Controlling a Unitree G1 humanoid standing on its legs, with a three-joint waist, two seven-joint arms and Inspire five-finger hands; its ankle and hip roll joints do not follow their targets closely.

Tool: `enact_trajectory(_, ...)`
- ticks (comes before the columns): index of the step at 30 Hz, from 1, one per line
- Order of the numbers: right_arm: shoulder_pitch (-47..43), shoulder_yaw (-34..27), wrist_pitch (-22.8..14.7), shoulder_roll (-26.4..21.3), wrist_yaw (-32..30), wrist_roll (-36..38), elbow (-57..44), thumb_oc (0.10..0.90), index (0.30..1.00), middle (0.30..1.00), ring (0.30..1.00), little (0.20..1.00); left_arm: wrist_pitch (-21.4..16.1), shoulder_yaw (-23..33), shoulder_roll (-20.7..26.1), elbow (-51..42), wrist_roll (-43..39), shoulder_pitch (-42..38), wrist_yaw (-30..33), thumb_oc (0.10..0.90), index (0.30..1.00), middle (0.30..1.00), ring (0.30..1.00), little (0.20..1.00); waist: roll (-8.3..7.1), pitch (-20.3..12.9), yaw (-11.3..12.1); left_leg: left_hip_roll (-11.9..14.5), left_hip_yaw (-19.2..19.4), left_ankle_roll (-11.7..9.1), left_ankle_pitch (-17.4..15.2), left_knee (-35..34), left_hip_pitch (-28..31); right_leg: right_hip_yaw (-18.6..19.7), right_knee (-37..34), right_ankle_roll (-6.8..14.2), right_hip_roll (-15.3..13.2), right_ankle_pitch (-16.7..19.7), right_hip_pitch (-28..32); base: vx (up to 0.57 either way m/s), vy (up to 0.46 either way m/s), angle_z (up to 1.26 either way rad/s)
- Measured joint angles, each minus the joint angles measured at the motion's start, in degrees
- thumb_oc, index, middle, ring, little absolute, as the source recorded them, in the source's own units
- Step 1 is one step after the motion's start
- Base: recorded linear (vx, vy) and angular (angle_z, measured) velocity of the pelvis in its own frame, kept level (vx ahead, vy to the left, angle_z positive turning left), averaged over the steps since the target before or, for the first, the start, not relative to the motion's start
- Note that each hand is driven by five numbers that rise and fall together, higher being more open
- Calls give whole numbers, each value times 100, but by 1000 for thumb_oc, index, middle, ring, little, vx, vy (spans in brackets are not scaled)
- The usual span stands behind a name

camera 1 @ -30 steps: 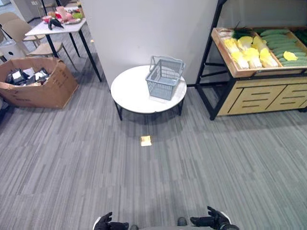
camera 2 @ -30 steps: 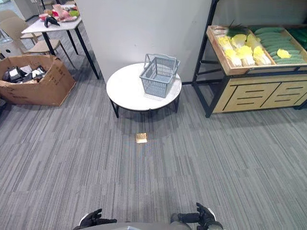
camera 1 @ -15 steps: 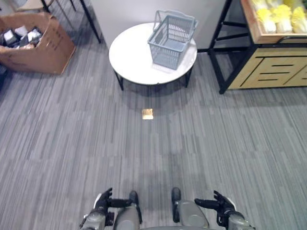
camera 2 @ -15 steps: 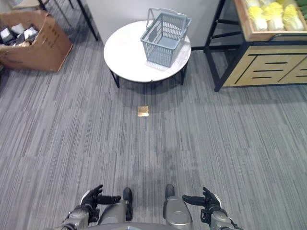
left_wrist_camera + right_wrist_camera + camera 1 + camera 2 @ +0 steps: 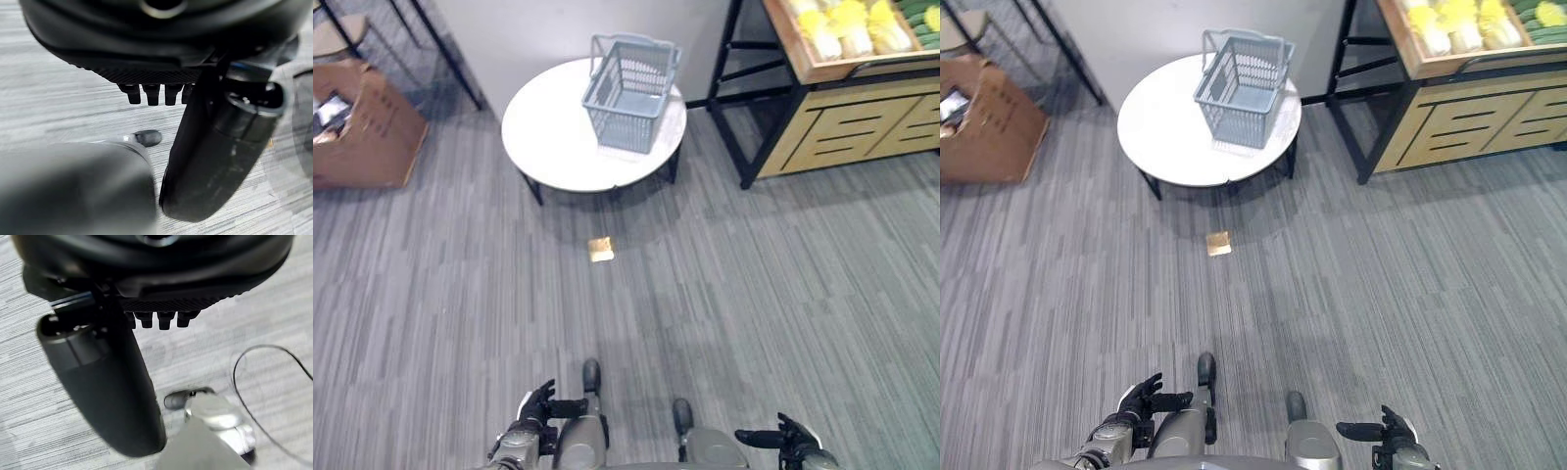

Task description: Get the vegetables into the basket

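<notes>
Approach step, judged from the layout: nothing picked yet, both hands empty and far from the produce. Next move likely calls for walking past the table (image 5: 548, 147) to the shelf (image 5: 832, 127), then reaching for a vegetable.

One wooden shelf right of the table, holding vegetables (image 5: 847, 24): several yellow-white cabbages, green ones beside them, too cropped to count. One round white table. One cardboard box (image 5: 357, 122) left of the table. One grey basket (image 5: 628, 93) on the table, empty. One small tan square (image 5: 601, 249) on the floor just in front of the table. Well in front of the table, left hand (image 5: 540, 406) and right hand (image 5: 783, 439), fingers loosely spread, holding nothing.
</notes>
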Motion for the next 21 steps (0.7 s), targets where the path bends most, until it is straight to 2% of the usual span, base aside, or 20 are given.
enact_trajectory(1,96,47,38,126,37,-4,-41,900,1000,1000,1000,1000,9,-137,55,19,99,42,-5,900,1000,1000,1000,1000,-99,-65,-50,-136,70,168,-162,86,80,31,638,114,-171,-125,-212,249,182,-18)
enact_trajectory(2,91,51,40,170,51,-8,-41,900,1000,1000,1000,1000,-3,-195,89,15,104,40,-5,900,1000,1000,1000,1000,-164,-96,-45,-257,80,318,-327,204,75,65,838,199,-280,-33,-259,311,235,2)
enact_trajectory(4,-16,66,53,186,51,-58,-57,900,1000,1000,1000,1000,-1,-231,139,-7,105,36,-5,900,1000,1000,1000,1000,-301,-180,79,-488,131,484,-531,337,75,122,1105,385,-484,-33,-378,266,232,-4)
enact_trajectory(7,-155,113,52,133,18,-161,-106,900,1000,1000,1000,1000,24,-227,151,-21,102,44,-7,900,1000,1000,1000,1000,-321,-177,234,-573,299,550,-731,409,183,-6,1684,440,-595,91,-637,300,305,-22)
enact_trajectory(8,-267,167,55,88,-31,-164,-193,900,1000,1000,1000,1000,60,-239,160,-62,98,63,-5,900,1000,1000,1000,1000,-320,-153,229,-595,343,624,-877,387,319,-63,2389,463,-626,291,-962,159,110,-13)
enact_trajectory(9,-253,178,21,59,-39,-165,-303,900,1000,1000,1000,1000,81,-236,156,-65,98,91,-6,900,1000,1000,1000,1000,-273,-136,163,-589,296,664,-848,341,439,-124,2696,430,-633,439,-1110,276,88,-20)
enact_trajectory(10,-214,190,-10,48,-43,-160,-492,900,1000,1000,1000,1000,95,-232,177,-98,98,169,-7,900,1000,1000,1000,1000,-264,-104,159,-570,332,709,-847,214,640,-317,3021,365,-664,368,-1277,180,22,-8)
enact_trajectory(12,-199,288,-15,40,-48,-160,-666,900,1000,1000,1000,1000,112,-228,176,-86,95,186,4,900,1000,1000,1000,1000,-232,-70,98,-521,299,834,-959,86,796,-580,2717,262,-542,55,-1450,279,-26,-6)
enact_trajectory(14,-199,292,-52,62,-26,-150,-794,900,1000,1000,1000,1000,111,-218,184,-44,96,213,0,900,1000,1000,1000,1000,-265,11,5,-500,263,849,-968,-15,914,-902,2018,236,-423,21,-1745,435,-108,11)
enact_trajectory(15,-228,286,-61,74,-31,-148,-787,900,1000,1000,1000,1000,96,-189,175,29,93,185,-3,900,1000,1000,1000,1000,-273,68,-11,-475,245,781,-1011,-54,989,-1044,1358,237,-352,63,-1789,522,-145,-3)
enact_trajectory(16,-246,299,-58,88,-24,-150,-785,900,1000,1000,1000,1000,112,-131,161,115,93,160,-10,900,1000,1000,1000,1000,-268,94,-67,-447,227,705,-1057,-54,1041,-1086,594,272,-268,225,-1786,704,-184,21)
enact_trajectory(17,-246,294,-53,149,18,-152,-760,900,1000,1000,1000,1000,115,19,146,304,102,136,-12,900,1000,1000,1000,1000,-285,99,-225,-460,101,521,-1202,-57,1183,-1096,-806,367,-256,681,-1779,547,-139,44)
enact_trajectory(18,-222,293,-33,194,29,-156,-710,900,1000,1000,1000,1000,121,39,139,349,106,157,-13,900,1000,1000,1000,1000,-327,82,-286,-468,0,435,-1300,-93,1322,-1050,-1345,385,-248,886,-1730,505,-151,65)
enact_trajectory(19,-172,294,19,232,36,-159,-673,900,1000,1000,1000,1000,122,38,138,370,115,222,-19,900,1000,1000,1000,1000,-325,86,-367,-453,-105,436,-1355,-140,1511,-993,-1473,360,-233,1015,-1724,291,-123,59)
enact_trajectory(21,41,296,47,278,45,-165,-679,900,1000,1000,1000,1000,105,25,141,358,178,390,-32,900,1000,1000,1000,1000,-317,67,-423,-400,-353,420,-1523,-260,1955,-962,-908,287,-218,1050,-1630,447,-226,78)
